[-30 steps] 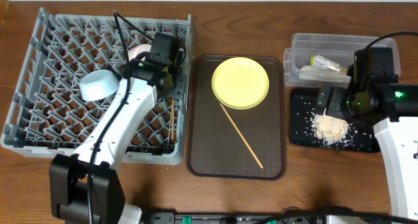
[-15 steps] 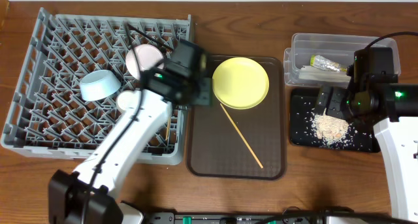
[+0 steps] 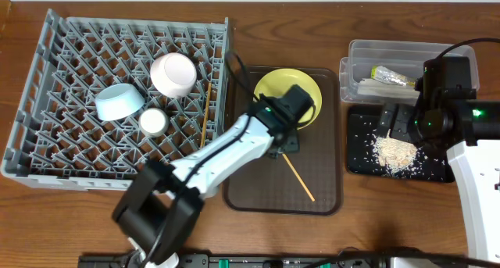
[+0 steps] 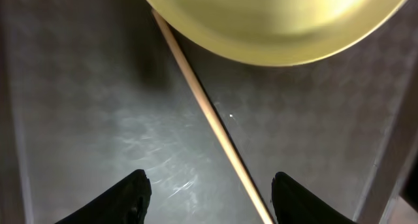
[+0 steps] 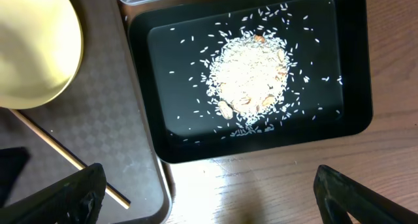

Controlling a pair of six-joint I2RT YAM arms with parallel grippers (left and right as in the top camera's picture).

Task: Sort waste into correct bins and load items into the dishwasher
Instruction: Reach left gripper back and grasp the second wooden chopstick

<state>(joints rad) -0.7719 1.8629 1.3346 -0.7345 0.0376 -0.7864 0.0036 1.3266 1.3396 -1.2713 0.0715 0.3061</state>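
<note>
Left jaws stand apart, empty, over the chopstick (image 4: pixel 209 113) beside the yellow plate (image 4: pixel 274 21) on the brown tray (image 3: pixel 250 182); right jaws gape wide, empty, above rice (image 5: pixel 251 74) in the black tray (image 5: pixel 176 67).

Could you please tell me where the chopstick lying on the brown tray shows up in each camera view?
Overhead: the chopstick slants down-right across the middle of the brown tray.
Left wrist: it crosses the centre diagonally, from upper left to the bottom edge.
Right wrist: lower left corner, slanting down-right.
Shared landmark: the yellow plate by its upper end, in all three.
</note>
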